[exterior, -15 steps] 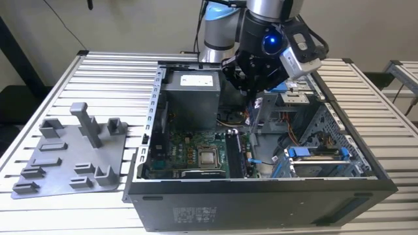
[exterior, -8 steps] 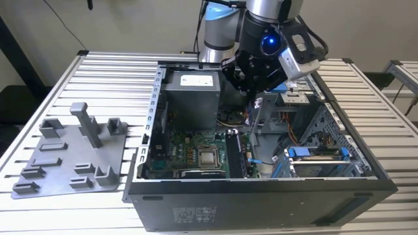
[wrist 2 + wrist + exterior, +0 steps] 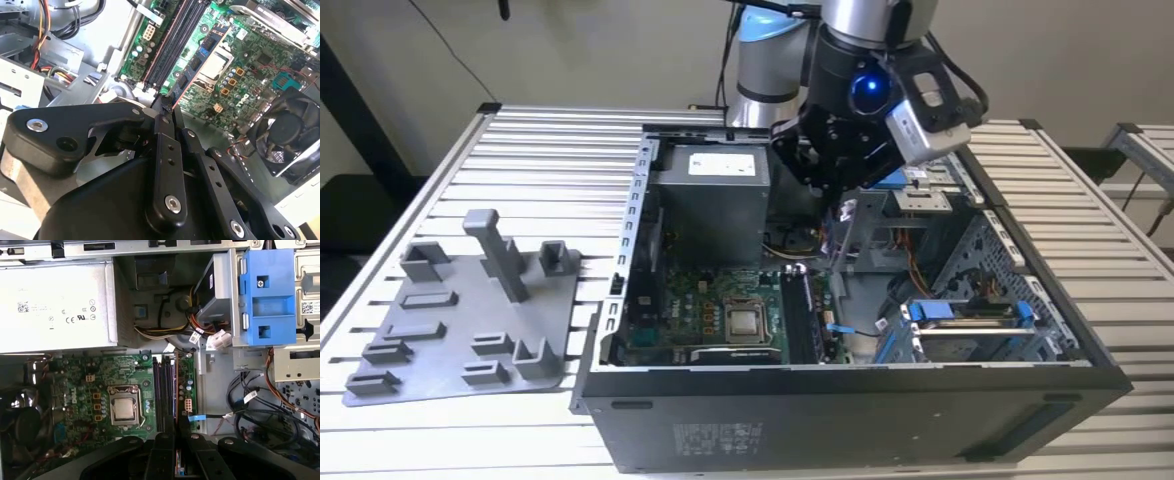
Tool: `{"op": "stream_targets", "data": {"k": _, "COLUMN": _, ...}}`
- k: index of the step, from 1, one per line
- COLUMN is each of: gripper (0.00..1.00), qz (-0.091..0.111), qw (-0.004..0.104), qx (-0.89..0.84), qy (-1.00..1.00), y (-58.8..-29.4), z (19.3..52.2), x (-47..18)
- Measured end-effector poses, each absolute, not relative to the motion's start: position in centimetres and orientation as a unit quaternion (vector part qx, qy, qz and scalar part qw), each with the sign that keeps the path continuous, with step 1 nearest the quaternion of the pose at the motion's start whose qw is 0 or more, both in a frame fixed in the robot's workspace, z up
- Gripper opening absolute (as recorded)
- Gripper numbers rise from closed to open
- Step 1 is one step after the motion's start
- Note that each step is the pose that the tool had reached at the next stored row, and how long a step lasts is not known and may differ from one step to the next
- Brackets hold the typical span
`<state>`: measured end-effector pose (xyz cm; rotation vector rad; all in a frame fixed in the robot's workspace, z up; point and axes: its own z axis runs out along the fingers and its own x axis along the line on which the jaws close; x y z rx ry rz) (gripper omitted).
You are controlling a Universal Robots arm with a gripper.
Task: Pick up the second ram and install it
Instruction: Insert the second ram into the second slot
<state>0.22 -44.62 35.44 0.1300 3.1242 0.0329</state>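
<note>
Claw (image 3: 178, 436) grips second ram (image 3: 177, 462), length in line with slots (image 3: 162, 390)

A robotics lab or test workshop: a silver robot arm (image 3: 767, 70) stands at the far edge of a ribbed aluminium surface (image 3: 534, 150). 1 opened desktop computer case (image 3: 854, 420), its motherboard (image 3: 75, 390) exposed, lies beside a grey plastic fixture tray (image 3: 434, 365), against a plain wall (image 3: 587, 50).
</note>
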Motion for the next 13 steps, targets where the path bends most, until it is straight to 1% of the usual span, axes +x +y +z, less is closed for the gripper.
{"op": "stream_targets", "data": {"k": 13, "gripper": 0.14, "qz": 0.010, "qw": 0.008, "qx": 0.046, "qy": 0.999, "y": -44.52, "z": 35.01, "x": 0.12}}
